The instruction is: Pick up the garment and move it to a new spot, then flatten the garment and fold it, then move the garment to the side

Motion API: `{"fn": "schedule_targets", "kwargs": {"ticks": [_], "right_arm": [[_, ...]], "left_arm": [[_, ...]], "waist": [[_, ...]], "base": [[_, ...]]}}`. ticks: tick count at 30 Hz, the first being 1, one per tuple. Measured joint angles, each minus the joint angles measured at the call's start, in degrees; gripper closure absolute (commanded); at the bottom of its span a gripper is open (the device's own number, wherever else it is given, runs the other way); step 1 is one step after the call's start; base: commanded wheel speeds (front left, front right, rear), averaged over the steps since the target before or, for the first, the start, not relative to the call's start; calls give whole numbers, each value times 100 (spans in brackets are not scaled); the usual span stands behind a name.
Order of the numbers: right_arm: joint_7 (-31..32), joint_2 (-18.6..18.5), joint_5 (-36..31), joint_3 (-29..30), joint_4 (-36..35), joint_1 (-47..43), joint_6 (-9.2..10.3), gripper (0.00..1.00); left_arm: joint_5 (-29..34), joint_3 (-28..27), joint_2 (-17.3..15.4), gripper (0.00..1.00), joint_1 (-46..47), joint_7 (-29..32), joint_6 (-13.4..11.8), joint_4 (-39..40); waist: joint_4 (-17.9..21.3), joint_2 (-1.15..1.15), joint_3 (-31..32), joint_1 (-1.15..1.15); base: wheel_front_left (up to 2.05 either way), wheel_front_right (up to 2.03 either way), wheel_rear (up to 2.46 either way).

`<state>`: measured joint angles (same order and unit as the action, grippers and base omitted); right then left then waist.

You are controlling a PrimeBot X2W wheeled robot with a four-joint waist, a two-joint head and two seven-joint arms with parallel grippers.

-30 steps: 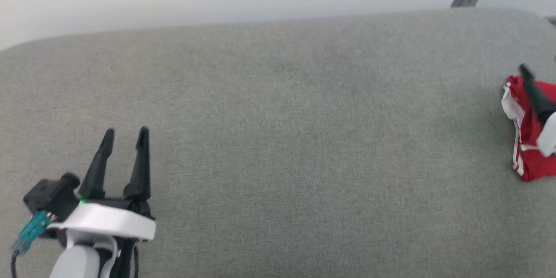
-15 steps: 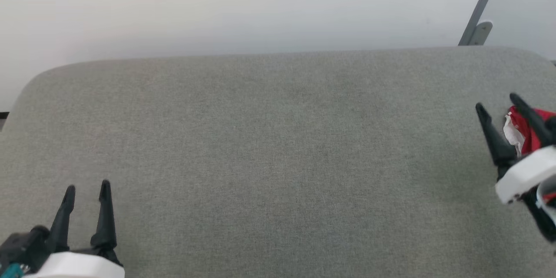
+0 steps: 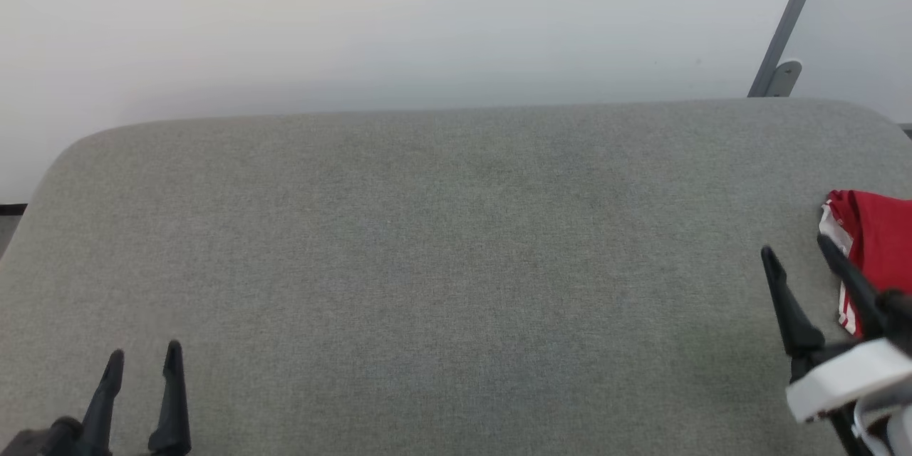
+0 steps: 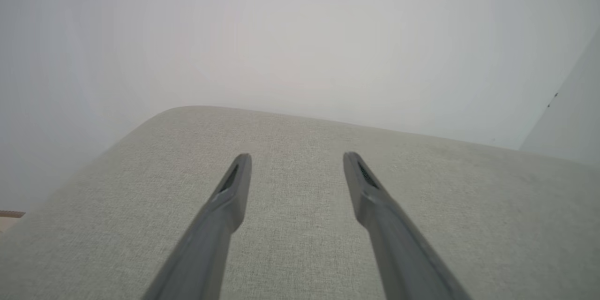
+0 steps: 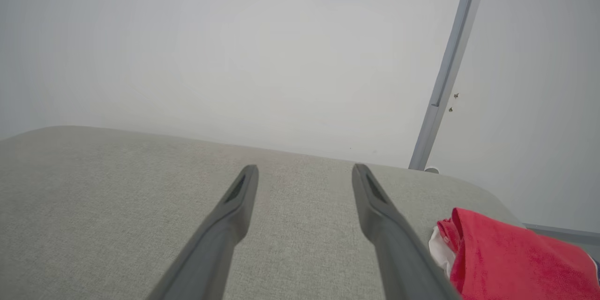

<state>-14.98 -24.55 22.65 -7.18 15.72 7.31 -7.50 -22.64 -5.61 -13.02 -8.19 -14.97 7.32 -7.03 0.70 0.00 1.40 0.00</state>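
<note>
Where the view lies nearest: left gripper (image 3: 144, 350), fingers spread wide, empty; right gripper (image 3: 796, 248), likewise wide and empty, just beside the garment (image 3: 880, 235), a compact red bundle at the right edge of the grey padded surface (image 3: 456, 228). Judged: setting-aside step apparently complete; next, arms draw clear.

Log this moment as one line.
shirt: lying at right edge of grey table, unheld | left gripper: open, empty | right gripper: open, empty, beside shirt

Red garment (image 3: 880, 228) far right on grey surface (image 3: 456, 242), right jaws parted beside — left jaws parted
</note>
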Motion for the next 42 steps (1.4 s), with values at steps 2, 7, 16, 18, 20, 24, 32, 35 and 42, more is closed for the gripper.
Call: {"fn": "schedule_targets", "kwargs": {"ticks": [2,7,16,18,20,24,32,35,42], "right_arm": [[0,115,-35,118,-83,-213,0,0],[0,352,-102,414,-276,-599,0,0],[0,739,-188,886,-644,-1171,1,0],[0,802,-216,924,-697,-1265,0,0],[0,861,-220,969,-754,-1339,0,0],[0,931,-224,995,-793,-1410,0,0],[0,1015,-249,964,-836,-1506,0,0],[0,1023,-249,964,-836,-1511,0,0],[2,1050,-265,936,-766,-1532,0,100]], "left_arm": [[42,15,-22,0,-87,1,0,1],[148,76,-64,0,-197,0,0,10],[49,204,-156,0,-399,0,0,41],[49,203,-197,0,-409,1,0,40],[49,208,-198,0,-413,1,0,41],[49,214,-196,0,-415,0,0,49],[40,266,-129,0,-415,1,0,116],[40,260,-122,0,-415,1,0,156],[-59,365,-88,100,-441,11,-1,132]], "waist": [[6,0,24,0],[15,0,85,0],[24,0,191,0],[25,0,202,0],[24,0,213,0],[28,0,220,0],[29,0,210,0],[29,0,209,0],[14,0,209,0]], "base": [[0,0,0],[0,0,0],[0,0,0],[0,0,0],[0,0,0],[0,0,0],[0,0,0],[0,0,0],[0,0,0]]}}
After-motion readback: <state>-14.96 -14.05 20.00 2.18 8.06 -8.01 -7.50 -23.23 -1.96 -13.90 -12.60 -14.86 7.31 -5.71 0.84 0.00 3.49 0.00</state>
